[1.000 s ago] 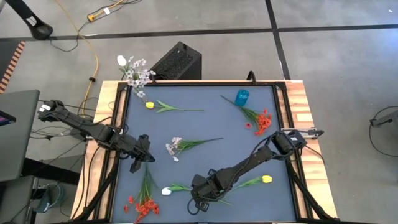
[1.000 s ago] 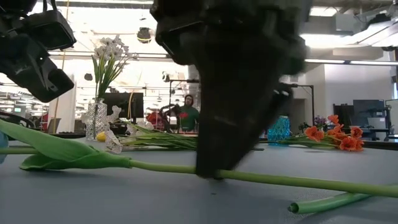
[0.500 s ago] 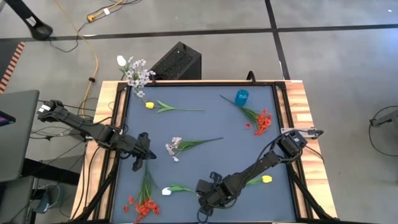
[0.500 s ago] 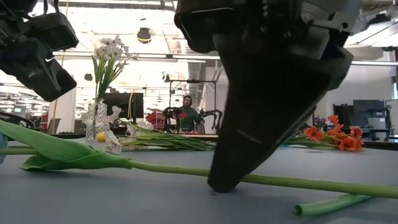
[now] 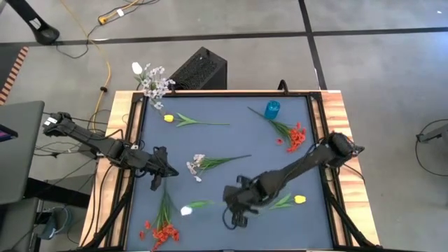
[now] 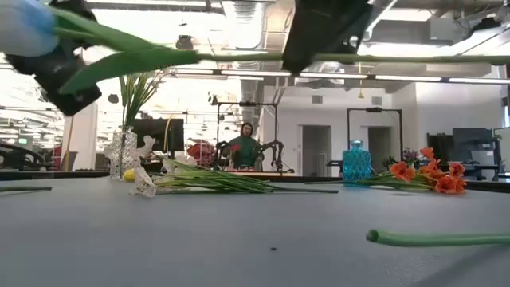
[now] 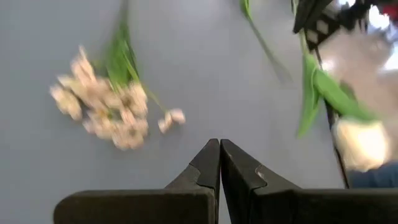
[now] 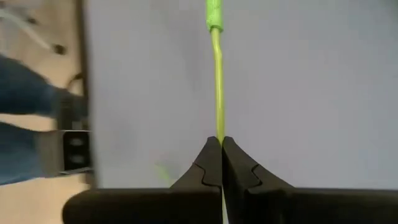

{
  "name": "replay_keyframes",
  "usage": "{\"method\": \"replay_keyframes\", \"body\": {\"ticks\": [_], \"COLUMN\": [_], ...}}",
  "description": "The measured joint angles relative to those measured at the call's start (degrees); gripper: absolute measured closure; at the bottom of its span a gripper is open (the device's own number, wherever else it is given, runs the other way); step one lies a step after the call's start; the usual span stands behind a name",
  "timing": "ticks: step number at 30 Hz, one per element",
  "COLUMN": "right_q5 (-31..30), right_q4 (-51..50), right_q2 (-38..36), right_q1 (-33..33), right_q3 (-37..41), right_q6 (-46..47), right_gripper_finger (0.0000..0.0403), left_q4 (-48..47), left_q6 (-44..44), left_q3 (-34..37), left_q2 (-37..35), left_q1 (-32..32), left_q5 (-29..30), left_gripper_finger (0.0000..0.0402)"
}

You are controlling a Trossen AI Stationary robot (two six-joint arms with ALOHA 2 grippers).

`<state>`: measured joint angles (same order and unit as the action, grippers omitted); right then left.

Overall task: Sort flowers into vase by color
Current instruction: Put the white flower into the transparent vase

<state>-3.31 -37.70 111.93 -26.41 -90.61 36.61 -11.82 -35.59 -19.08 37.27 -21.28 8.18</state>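
The right gripper (image 5: pixel 234 208) is clamped tight on the thin stem of a white flower (image 5: pixel 186 210), held clear above the table (image 5: pixel 231 143), its bloom out to the gripper's side. The smooth wiry stem could pivot or slip, dragged by the heavier bloom. The left gripper (image 5: pixel 171 171) is closed, empty, beside a pale spray (image 5: pixel 196 166).

Two slim dark jointed arms, matte black housings, thin cables running along links; left arm (image 5: pixel 98 143) with pale tag near base, right arm (image 5: pixel 301 168) with bulkier black joint at shoulder end; left gripper (image 7: pixel 219 163) and right gripper (image 8: pixel 220 158): black wedge-shaped fingers tapering to points, on broad black crossbar
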Motion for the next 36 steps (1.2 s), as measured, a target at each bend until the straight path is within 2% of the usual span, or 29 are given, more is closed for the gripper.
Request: {"method": "replay_keyframes", "body": {"ticks": [3,7,12,15,17,19,21,24,26,29,31,34,36], "right_q5": [-3.35,-3.62,-1.09,-0.66,1.92,7.55,15.88,28.63,33.66,34.73,35.01,35.05,35.11], "right_q4": [-5.6,-10.18,-8.37,-6.22,-4.45,0.9,10.81,32.09,44.02,55.13,58.66,59.31,59.81], "right_q2": [-4.06,-10.32,-16.89,-20.66,-22.01,-23.58,-25.78,-27.91,-28.01,-27.84,-27.51,-26.68,-26.27], "right_q1": [2.6,7.35,13.15,16.91,20.18,23.66,27.47,32.65,35.33,37.65,38.43,38.88,38.86], "right_q3": [0.17,0.04,0.06,0.02,0.05,2.4,7.79,16.57,20.85,24.66,25.43,25.53,25.54], "right_q6": [-4.32,-10.47,-19.18,-25.5,-29.75,-32.63,-33.77,-29.4,-25.02,-21.64,-21.31,-21.44,-21.43], "right_gripper_finger": [0.0384,0.0384,0.0384,0.0384,0.0384,0.0384,0.0384,0.0384,0.0384,0.0384,0.0385,0.0385,0.0385], "left_q4": [-0.11,1.07,6.21,9.67,11.75,14.75,19.85,30.49,38.9,52.14,58.89,59.58,57.41], "left_q6": [0.42,0.06,1.75,3.77,4.86,5.54,6.86,11.82,15.04,18.06,19.84,19.91,19.4], "left_q3": [-0.54,-0.65,-0.65,-0.65,-0.65,-0.65,-0.65,-0.67,-0.67,-0.69,-0.78,-3.26,-6.07], "left_q2": [-1.09,-2.12,-2.14,-2.14,-1.88,-1.19,-0.06,2.46,4.3,7.44,9.73,13.91,17.25], "left_q1": [0.03,0.04,0.04,0.04,0.06,0.51,1.68,4.45,6.41,9.24,11.0,13.47,14.95], "left_q5": [3.25,6.19,10.96,15.12,18.64,22.54,25.23,24.91,23.16,22.43,23.36,23.23,20.92], "left_gripper_finger": [0.0401,0.0402,0.0402,0.0402,0.0401,0.0402,0.0401,0.0401,0.0402,0.0401,0.0401,0.0388,0.037]}}
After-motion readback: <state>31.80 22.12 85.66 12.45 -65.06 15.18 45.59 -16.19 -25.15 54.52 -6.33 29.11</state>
